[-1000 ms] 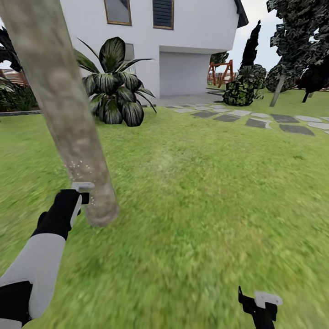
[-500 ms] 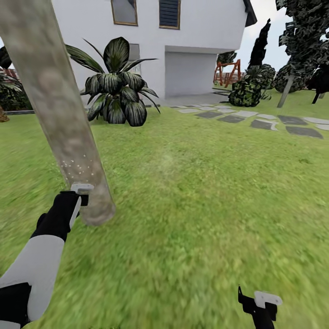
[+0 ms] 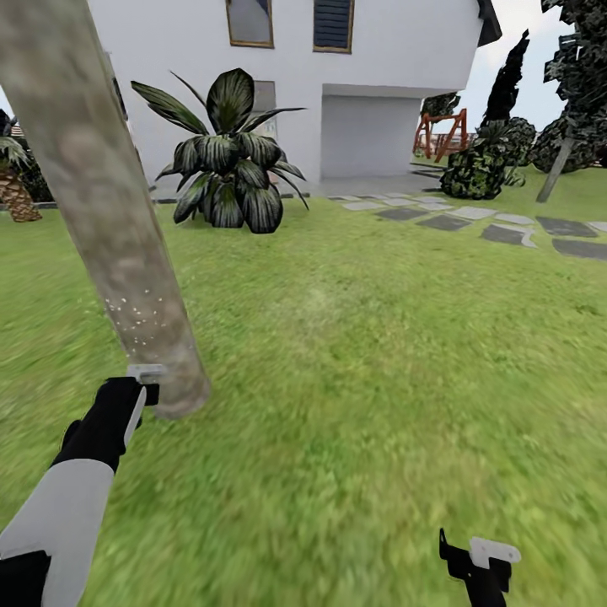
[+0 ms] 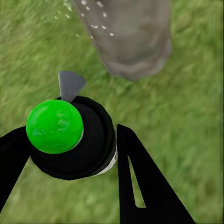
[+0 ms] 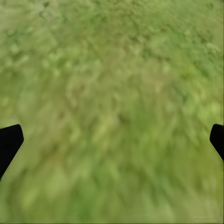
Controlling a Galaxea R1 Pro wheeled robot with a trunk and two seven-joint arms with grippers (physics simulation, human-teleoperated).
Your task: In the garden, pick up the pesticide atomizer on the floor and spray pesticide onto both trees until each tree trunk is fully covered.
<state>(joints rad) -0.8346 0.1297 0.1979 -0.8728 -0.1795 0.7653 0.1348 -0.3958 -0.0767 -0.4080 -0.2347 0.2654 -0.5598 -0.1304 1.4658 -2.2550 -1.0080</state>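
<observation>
A: What's cut off?

B: The tree trunk [image 3: 101,211] runs off the top of the head view, so its crown is out of frame. The left arm leaves the lower left corner; the right gripper [image 3: 480,563] is clipped at the bottom edge.

A: And the wrist views?

B: In the left one, the atomizer [image 4: 70,137] hides the left gripper's [image 4: 65,154] fingers' inner faces, and its body is hidden under its own top. In the right one, the lawn [image 5: 112,112] is blurred.
</observation>
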